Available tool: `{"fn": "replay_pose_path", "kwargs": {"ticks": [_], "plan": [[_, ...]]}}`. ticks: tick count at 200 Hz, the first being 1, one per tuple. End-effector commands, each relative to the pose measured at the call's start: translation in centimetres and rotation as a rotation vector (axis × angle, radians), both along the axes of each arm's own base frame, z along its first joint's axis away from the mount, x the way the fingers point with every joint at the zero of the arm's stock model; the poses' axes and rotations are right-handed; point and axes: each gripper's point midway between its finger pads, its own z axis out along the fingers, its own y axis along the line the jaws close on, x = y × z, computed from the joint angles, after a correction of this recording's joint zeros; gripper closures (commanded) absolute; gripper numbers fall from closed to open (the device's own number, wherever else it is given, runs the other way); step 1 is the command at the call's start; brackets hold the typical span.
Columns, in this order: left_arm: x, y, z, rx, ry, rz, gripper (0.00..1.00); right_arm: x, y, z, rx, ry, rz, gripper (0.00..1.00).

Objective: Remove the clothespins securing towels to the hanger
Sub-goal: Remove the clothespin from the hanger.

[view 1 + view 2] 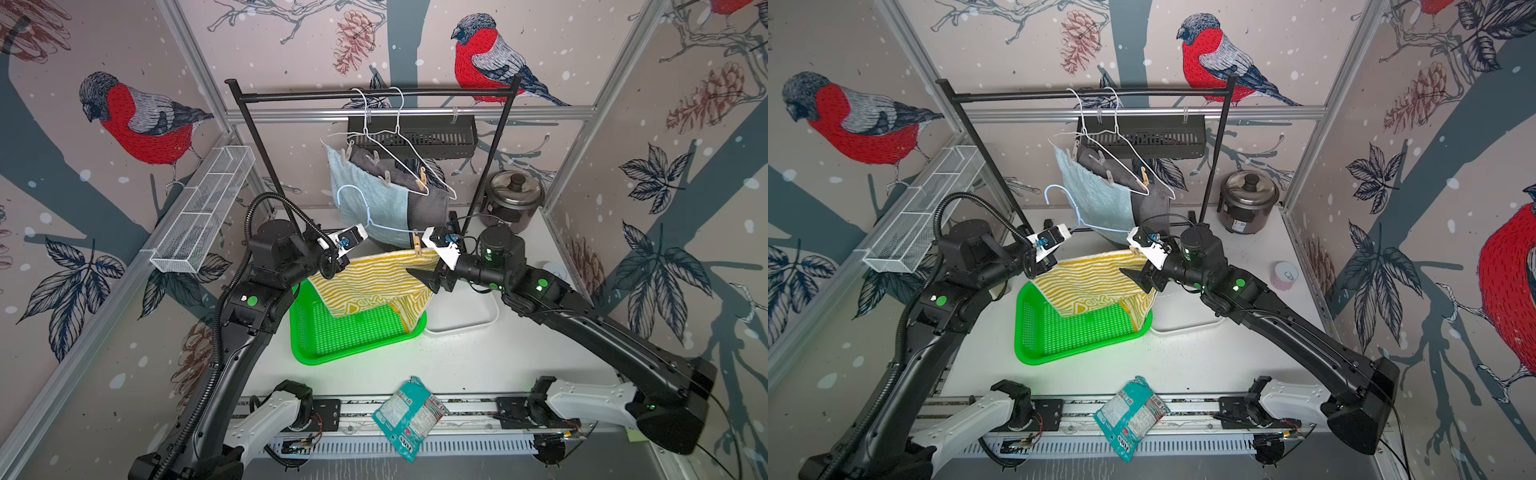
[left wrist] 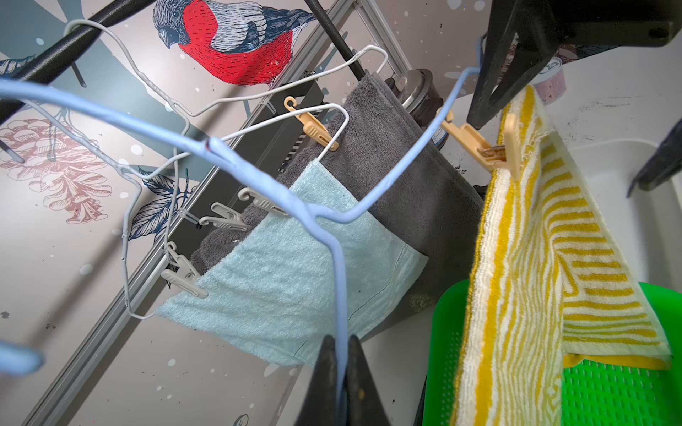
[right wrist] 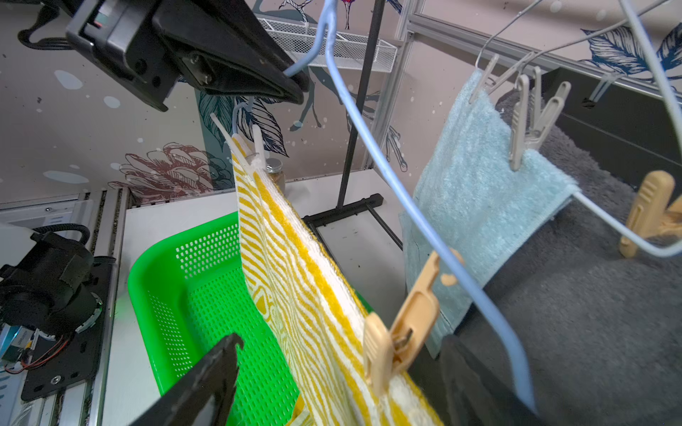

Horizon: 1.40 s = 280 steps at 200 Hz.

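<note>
**L claw locked on hanger, R claw wide round tan peg**

Clenched tight on wire of blue hanger (image 2: 258,173) w/ L gripper (image 2: 341,354), approx 11 o'clock of green basket (image 1: 316,345) in both top views. Hook of that hanger in free air, well below black rail (image 1: 374,93).

Pegged along hanger's lower bar: yellow striped towel (image 1: 374,278), lower end draped into basket. Whitish peg (image 3: 251,144) at the L-gripper end. Tan peg (image 3: 402,324) at the opp. end, approx 1 o'clock of basket.

R gripper (image 3: 343,339) released, jaws spread wide, one each side of tan peg & towel edge. Contact w/ peg: cannot tell.

At 12 o'clock of table, hung from rail on white wire hangers (image 1: 395,137): light blue towel (image 1: 365,199) overlapping dark grey towel (image 1: 428,208). Three greyish pegs (image 2: 225,221) along upper edges, plus second tan peg (image 2: 317,127) at the end towards 2 o'clock.

Elsewhere:
- Rice cooker (image 1: 513,199) at 2 o'clock.
- White tray (image 1: 469,320) just beside basket at its 3 o'clock.
- Snack packet (image 1: 409,417) at 6 o'clock, on front rail.
- White mesh shelf (image 1: 203,208) on wall at 10 o'clock.
</note>
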Motion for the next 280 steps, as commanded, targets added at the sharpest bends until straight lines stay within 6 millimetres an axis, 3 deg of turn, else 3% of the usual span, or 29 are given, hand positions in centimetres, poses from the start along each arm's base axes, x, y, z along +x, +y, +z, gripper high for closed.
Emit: {"fn": "replay_pose_path", "kwargs": {"ticks": [1,57,168,186,191,209,230,258,280], "plan": [[-0.1,-0.1,1.0,-0.008,-0.043,-0.011,1.0,-0.8,0.8,1.1,0.038,-0.02,0.061,0.15],[0.4,0.2,0.9,-0.007,-0.039,0.015,1.0,-2.7,0.5,1.3,0.049,-0.014,0.136,0.31],[0.2,0.0,0.8,-0.01,-0.03,0.008,1.0,-0.4,0.3,0.3,-0.217,-0.132,0.07,0.31],[0.2,0.1,0.9,-0.01,-0.031,0.009,1.0,-0.3,-0.3,1.0,-0.203,-0.131,0.035,0.32],[0.2,0.1,0.8,-0.011,-0.032,0.01,1.0,-0.9,-1.0,2.1,-0.17,-0.15,0.029,0.32],[0.2,0.1,1.0,-0.01,-0.036,0.011,1.0,-2.2,-2.0,2.8,-0.092,-0.169,0.028,0.28],[0.2,0.1,0.9,-0.007,-0.036,0.01,1.0,-2.7,-2.6,2.3,-0.073,-0.159,0.022,0.27],[0.1,0.1,1.0,-0.008,-0.038,0.007,1.0,-2.1,-2.4,0.8,-0.113,-0.138,0.013,0.29],[0.1,0.1,1.0,-0.008,-0.041,0.008,1.0,-1.5,-2.1,0.8,-0.118,-0.16,-0.002,0.31]]}}
